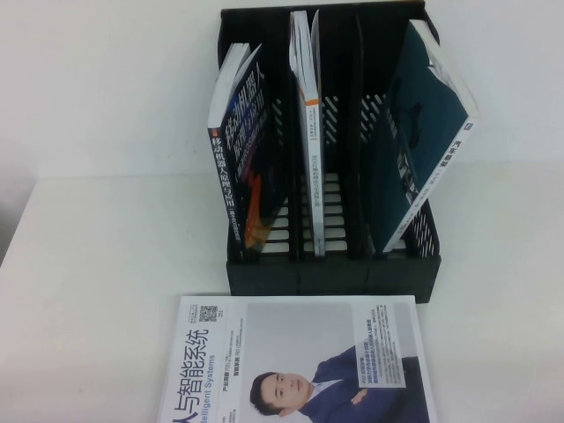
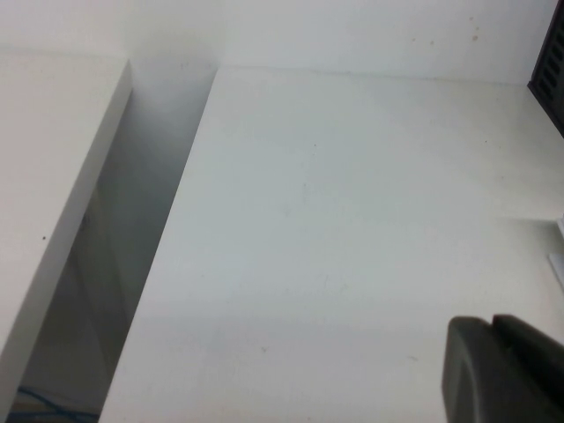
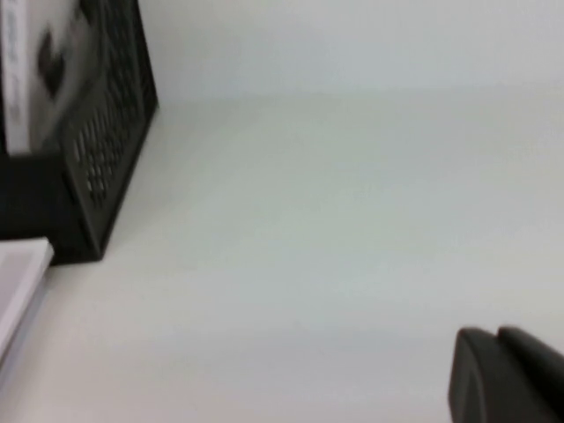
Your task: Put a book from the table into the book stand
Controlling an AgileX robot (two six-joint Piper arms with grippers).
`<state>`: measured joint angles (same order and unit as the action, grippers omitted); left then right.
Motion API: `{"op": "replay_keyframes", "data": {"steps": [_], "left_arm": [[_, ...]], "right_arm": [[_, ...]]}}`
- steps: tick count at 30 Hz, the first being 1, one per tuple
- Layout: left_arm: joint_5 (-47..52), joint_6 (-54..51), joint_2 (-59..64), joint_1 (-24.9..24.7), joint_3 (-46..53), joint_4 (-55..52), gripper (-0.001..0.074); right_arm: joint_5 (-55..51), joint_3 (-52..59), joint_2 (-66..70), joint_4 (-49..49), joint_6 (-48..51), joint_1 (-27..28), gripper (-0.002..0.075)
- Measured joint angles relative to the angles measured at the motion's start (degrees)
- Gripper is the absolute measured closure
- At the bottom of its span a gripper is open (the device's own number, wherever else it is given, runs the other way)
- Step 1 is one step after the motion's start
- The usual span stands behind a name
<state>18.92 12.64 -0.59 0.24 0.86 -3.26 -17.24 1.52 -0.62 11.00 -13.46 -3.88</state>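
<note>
I see the book stand (image 1: 330, 264) near the table's (image 1: 97, 264) far edge, three slots filled. The book (image 1: 423, 141), teal cover showing, leans in the right slot. A thin white book (image 1: 310, 132) stands in the middle slot, a dark-covered one (image 1: 242, 159) tilts in the left. A white-and-blue book (image 1: 300, 361) lies flat at the near edge. Both grippers' tips show.

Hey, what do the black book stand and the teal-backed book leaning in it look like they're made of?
The book stand looks like matte black molded plastic, judging by its slotted sides and ribbed floor. The book looks like a thin paperback with a lightly glossy teal cover. The left hand and right hand sit over bare table.
</note>
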Motion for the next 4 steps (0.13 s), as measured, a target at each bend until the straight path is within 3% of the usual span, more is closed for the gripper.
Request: {"op": "replay_keyframes", "data": {"steps": [4], "left_arm": [[0.0, -0.6, 0.0, 0.0, 0.0, 0.0, 0.0737]], "right_arm": [[-1.4, 0.0, -0.1, 0.0, 0.0, 0.0, 0.0727]]}}
